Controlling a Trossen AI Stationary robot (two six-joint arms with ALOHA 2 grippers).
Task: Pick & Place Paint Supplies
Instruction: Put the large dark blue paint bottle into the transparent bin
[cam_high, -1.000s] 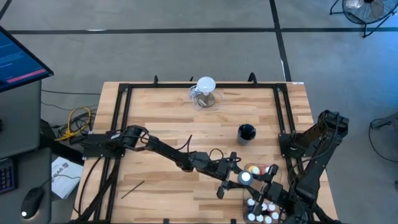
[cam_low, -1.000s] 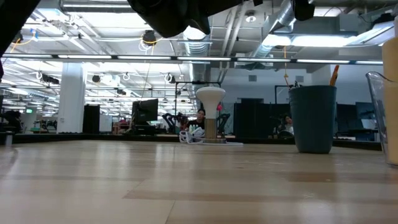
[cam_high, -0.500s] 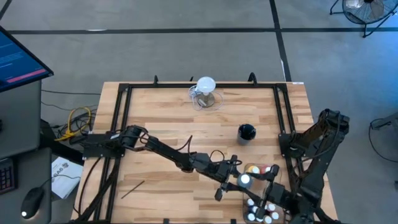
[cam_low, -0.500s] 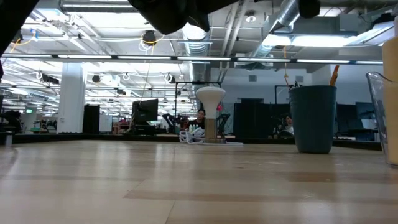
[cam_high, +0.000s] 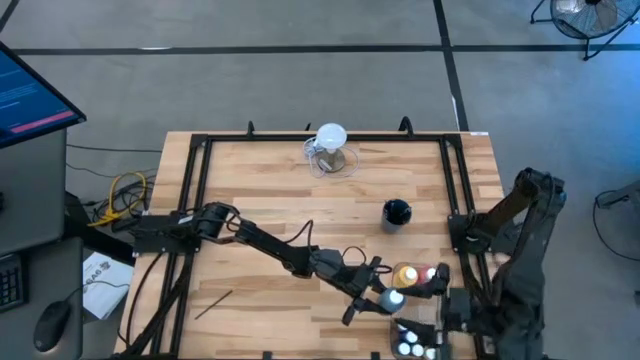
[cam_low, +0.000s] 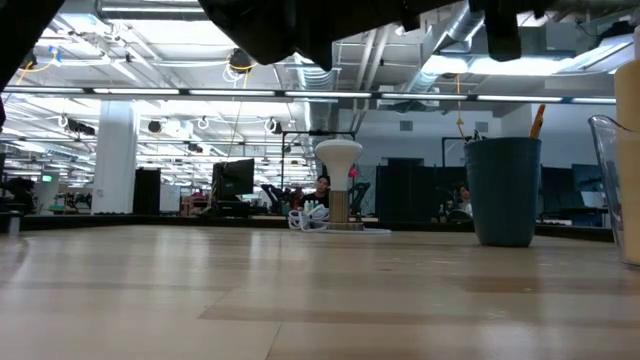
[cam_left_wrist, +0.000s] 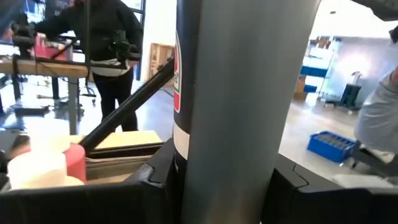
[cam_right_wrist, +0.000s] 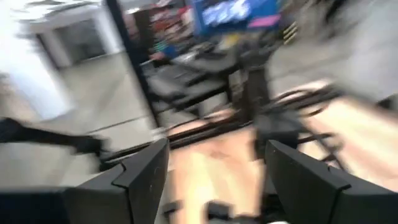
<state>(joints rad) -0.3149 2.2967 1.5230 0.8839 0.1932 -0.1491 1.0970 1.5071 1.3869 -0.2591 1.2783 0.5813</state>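
My left gripper (cam_high: 383, 296) reaches across to the near right of the table and is shut on a tall white-capped bottle (cam_high: 392, 297). In the left wrist view that bottle (cam_left_wrist: 236, 93) fills the gap between my fingers as a grey cylinder with a white and red label. A yellow bottle (cam_high: 402, 272) and a pink-red bottle (cam_high: 427, 274) stand just beyond it. Small white-capped bottles (cam_high: 408, 347) sit by the near edge. A thin dark brush (cam_high: 213, 303) lies on the near left. My right gripper (cam_high: 447, 308) hovers open over the bottles (cam_right_wrist: 214, 180). My left gripper holds the tall bottle by its body (cam_left_wrist: 186, 155), pinched between the two fingers, which come at it level from the table's left. The bottle stands upright in the hold. Whether its base is on the table does not show.
A dark cup (cam_high: 397, 213) stands right of centre, with a brush handle (cam_low: 537, 120) sticking out of it. A lamp with a white round top (cam_high: 330, 148) is at the far edge. A black frame (cam_high: 196, 200) lines the table's sides. People show in the room behind.
My left gripper has carried the tall bottle a little toward the near edge. My right arm has swung toward the near right corner and now covers more of the small white caps; its wrist view is blurred by motion.
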